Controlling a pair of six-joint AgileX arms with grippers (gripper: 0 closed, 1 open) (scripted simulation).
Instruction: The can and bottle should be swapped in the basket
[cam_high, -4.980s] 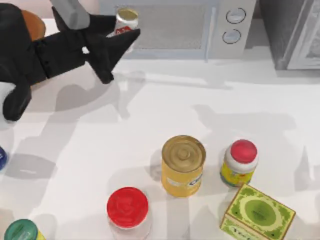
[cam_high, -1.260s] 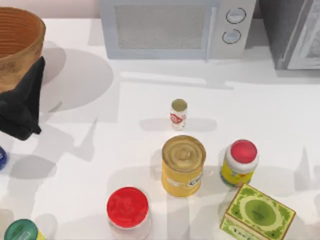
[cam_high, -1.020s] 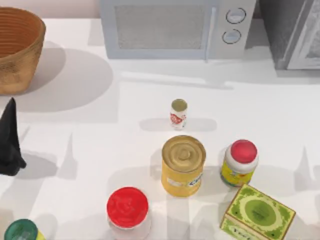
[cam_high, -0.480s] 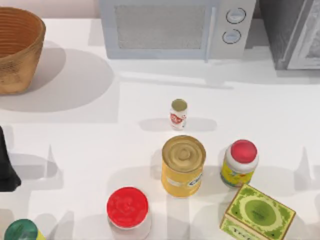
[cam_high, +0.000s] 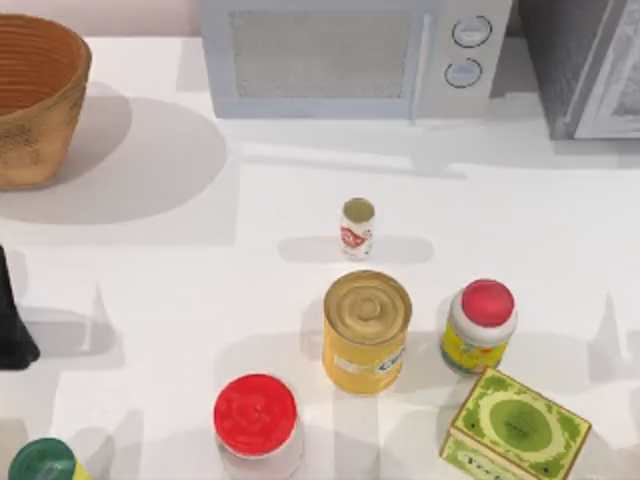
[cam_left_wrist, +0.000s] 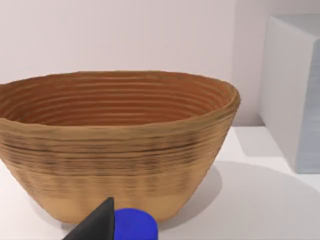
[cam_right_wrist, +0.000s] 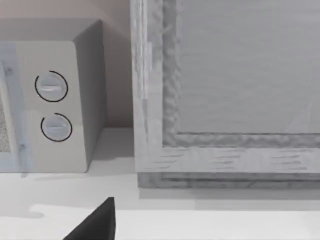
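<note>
The left gripper (cam_high: 12, 325) is showing as a dark tip cut off by the top view's left edge, so whether its fingers are open cannot be told. Behind it, the basket (cam_high: 40, 95) is running off the same edge. Nearer than the gripper, a green-lidded jar (cam_high: 42, 463) is being clipped at the bottom corner. A blue-capped object (cam_left_wrist: 135, 225) just beside the fingertip is half cropped in the left wrist view.
</note>
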